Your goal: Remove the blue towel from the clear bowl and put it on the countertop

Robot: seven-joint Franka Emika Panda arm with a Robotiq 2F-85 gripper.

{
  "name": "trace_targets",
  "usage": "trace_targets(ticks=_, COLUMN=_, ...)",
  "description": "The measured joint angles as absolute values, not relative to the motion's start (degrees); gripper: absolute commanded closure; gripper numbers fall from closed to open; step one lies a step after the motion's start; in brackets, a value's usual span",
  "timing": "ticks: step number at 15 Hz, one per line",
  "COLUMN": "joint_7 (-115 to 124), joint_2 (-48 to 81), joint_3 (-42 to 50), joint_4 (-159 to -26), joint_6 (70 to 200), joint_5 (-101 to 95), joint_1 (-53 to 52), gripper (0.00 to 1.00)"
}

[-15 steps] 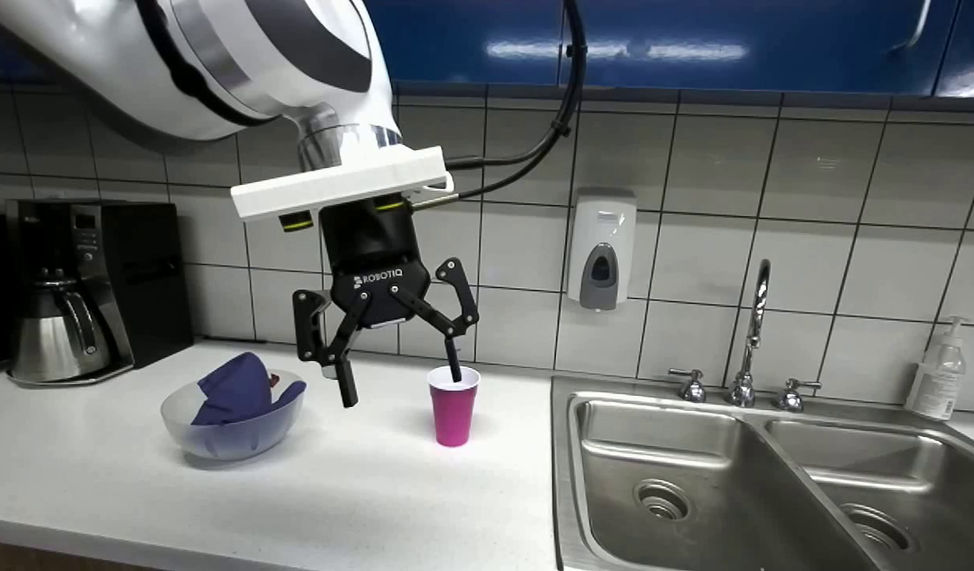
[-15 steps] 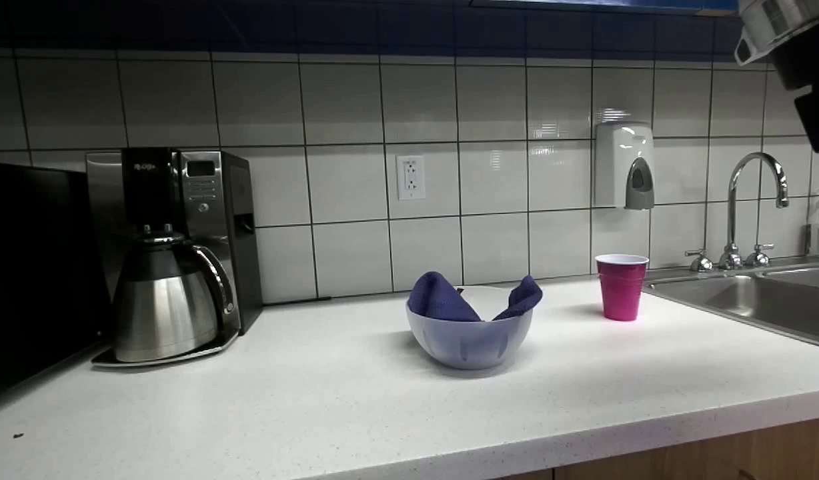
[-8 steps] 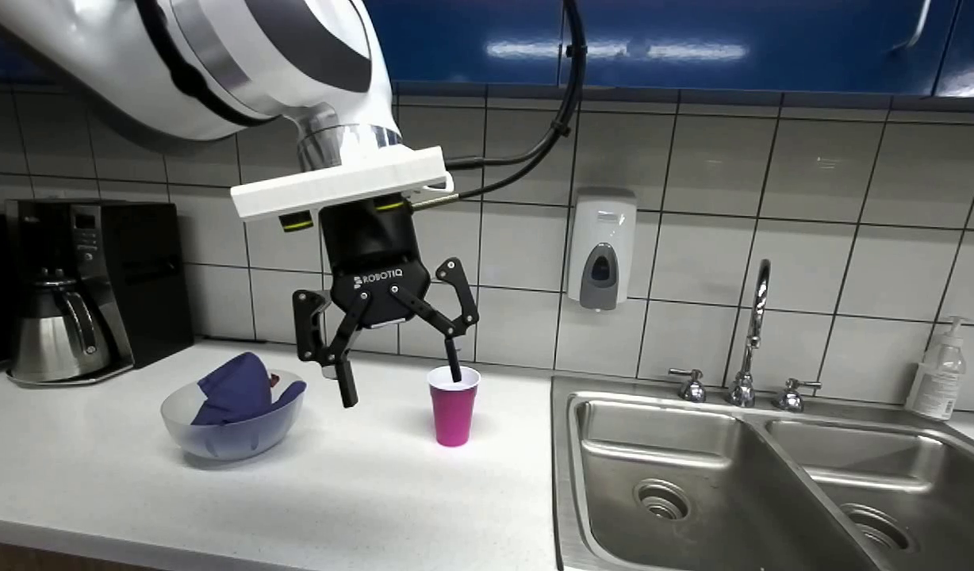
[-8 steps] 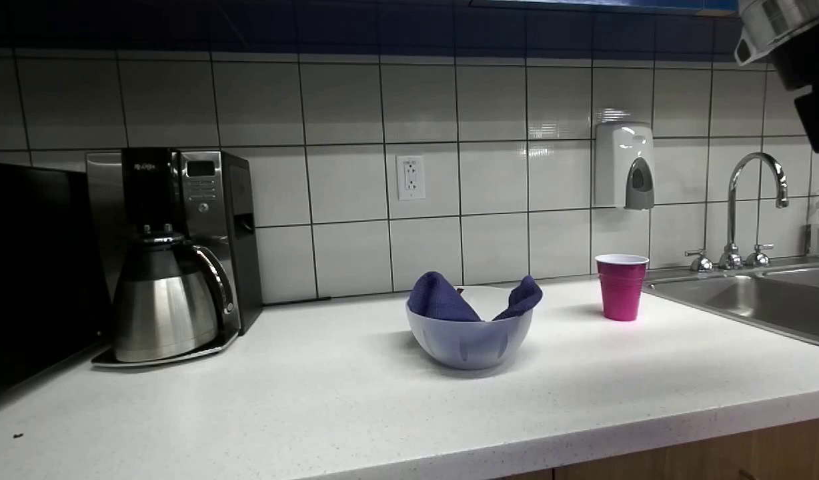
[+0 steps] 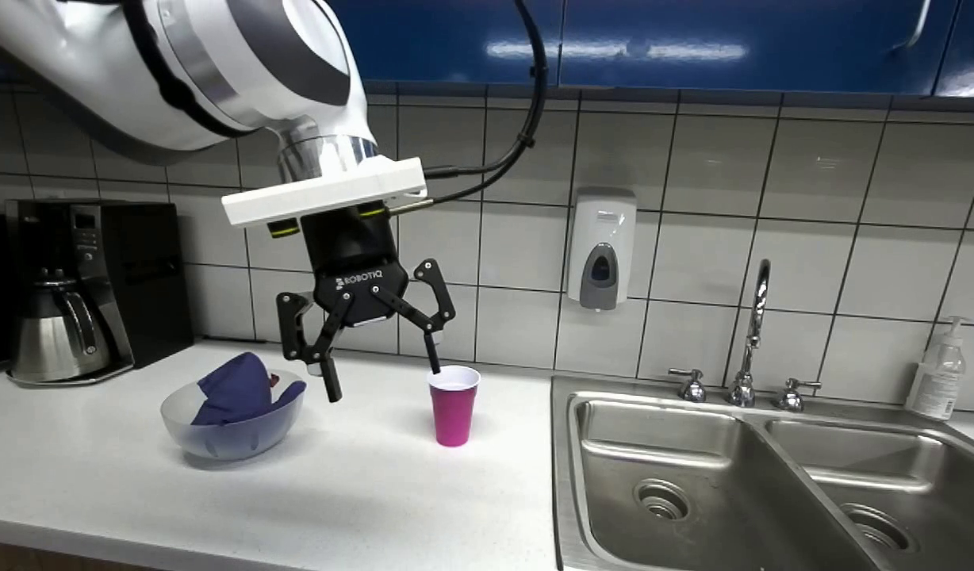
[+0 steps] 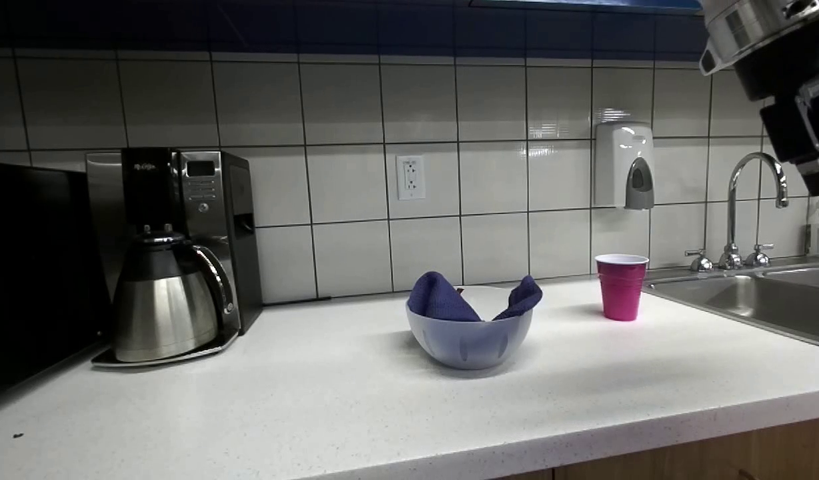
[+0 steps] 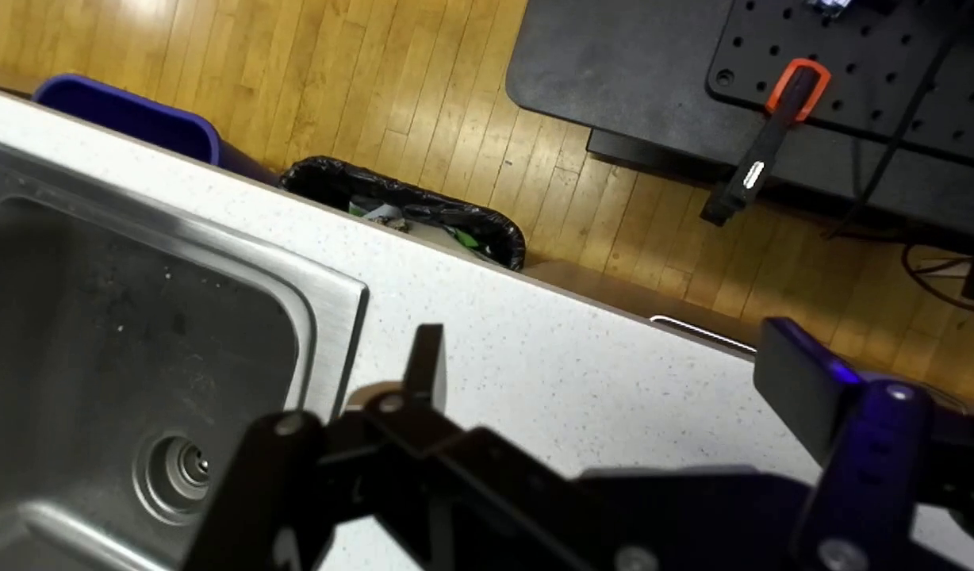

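Observation:
The blue towel (image 5: 237, 390) lies bunched in the clear bowl (image 5: 245, 440). In an exterior view, two ends of the towel (image 6: 441, 300) stick up over the rim of the bowl (image 6: 473, 343). The bowl stands upright on the white countertop (image 5: 360, 492). My gripper (image 5: 384, 381) is open and empty in the air, pointing down, to the right of the bowl in that view. The wrist view shows its spread fingers (image 7: 614, 373) above bare countertop (image 7: 582, 381). The towel and bowl are out of the wrist view.
A pink cup (image 5: 454, 412) stands close to my right finger in an exterior view. The steel sink (image 5: 661, 444) is to the right. A coffee maker (image 6: 176, 267) stands at the left. Trash bins (image 7: 408, 206) stand beyond the counter's front edge.
The arm and gripper have shifted a little left, toward the bowl, in the last half second. The gripper stays open. The towel, bowl and cup have not moved.

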State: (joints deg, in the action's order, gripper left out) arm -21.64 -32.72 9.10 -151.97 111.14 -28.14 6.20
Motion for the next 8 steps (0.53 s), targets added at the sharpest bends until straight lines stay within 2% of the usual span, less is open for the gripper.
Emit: trace_targets(ticks=8, joint_7=-20.80, joint_2=-23.71, joint_3=5.89, joint_4=-149.36, joint_6=119.81, joint_5=-28.50, joint_1=2.54, gripper=0.00)
